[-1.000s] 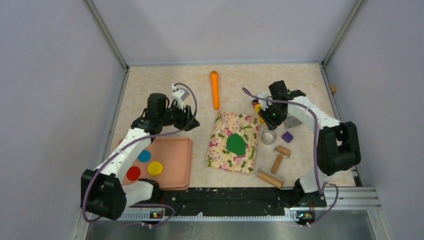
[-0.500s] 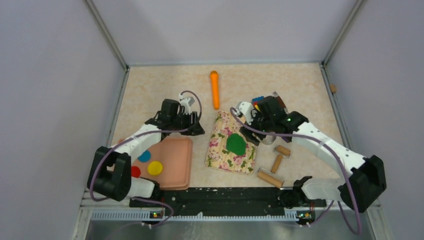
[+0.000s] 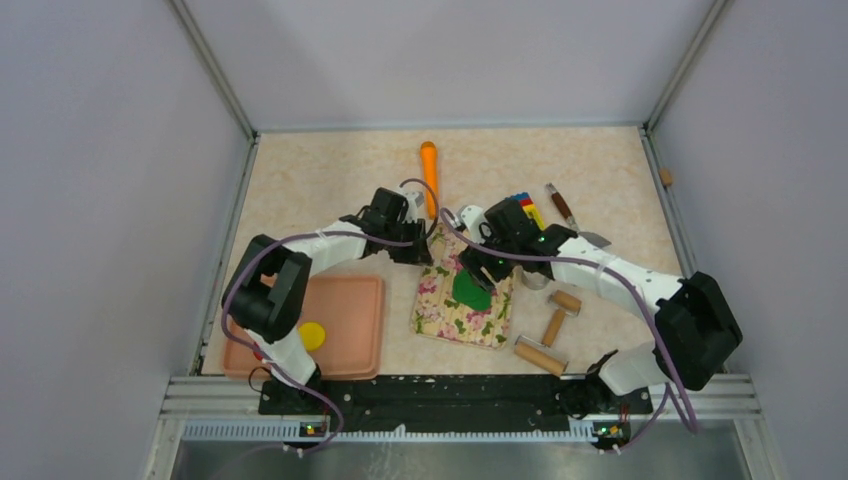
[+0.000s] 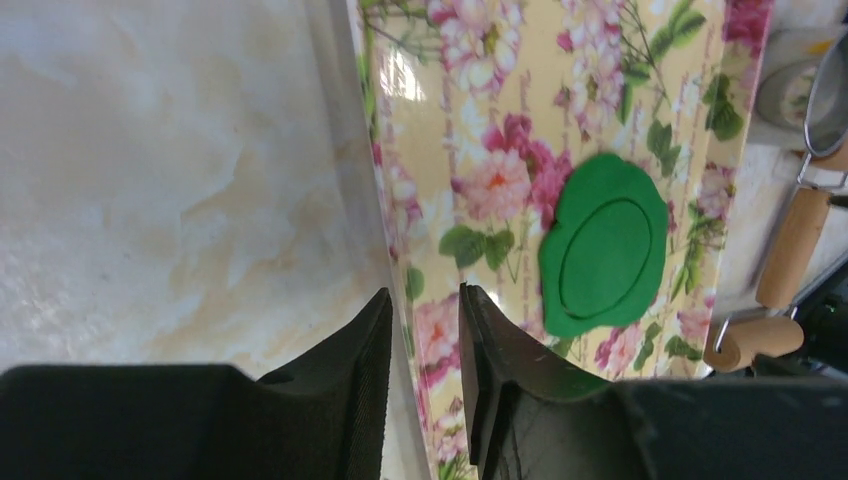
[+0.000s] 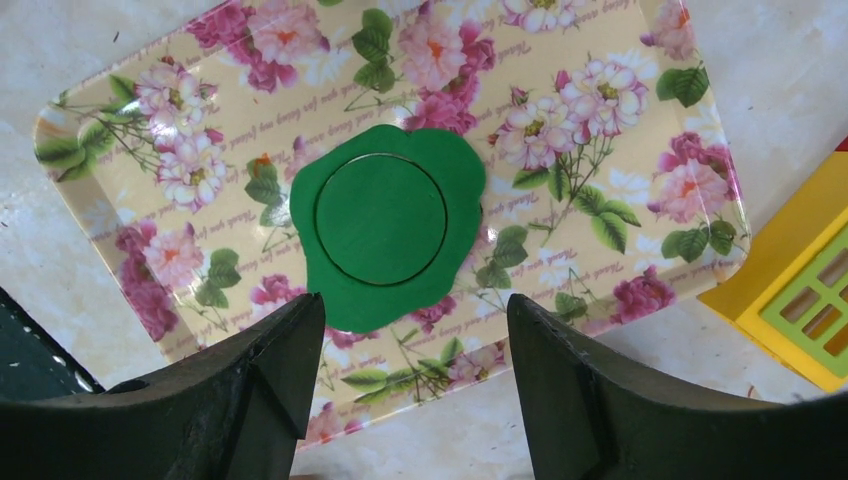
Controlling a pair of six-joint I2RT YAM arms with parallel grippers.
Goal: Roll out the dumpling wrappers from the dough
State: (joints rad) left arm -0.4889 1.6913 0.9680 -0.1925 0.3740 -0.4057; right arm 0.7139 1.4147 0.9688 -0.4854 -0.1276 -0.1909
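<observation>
1. dough (image 5: pixel 455 170): dark green, flattened, ragged at the edge; lies about the middle of the floral tray (image 5: pixel 610 120); a circular cut line in it encloses a neat round green disc (image 5: pixel 380 220), flush with the dough around it
2. right pincer (image 5: pixel 415 312): fingers spread wide, hanging directly over the dough, one finger to each side of it in the wrist view; holds nothing
3. left pincer (image 4: pixel 424 335): fingers a narrow gap apart, astride the floral tray's edge on the left arm's side; the rim runs into the gap; no clamp on it can be made out
4. pink tray (image 3: pixel 350 300): on the surface (image 3: pixel 320 180), left of the floral tray and apart from it; one yellow disc (image 3: pixel 313 335) shows on it, close by the left arm, which hides part of the tray
5. wooden rollers (image 3: pixel 540 356): on the surface just right of the floral tray; metal ring (image 3: pixel 537 278) near that same side
6. orange stick (image 3: pixel 429 175): beyond the floral tray, toward the far wall
</observation>
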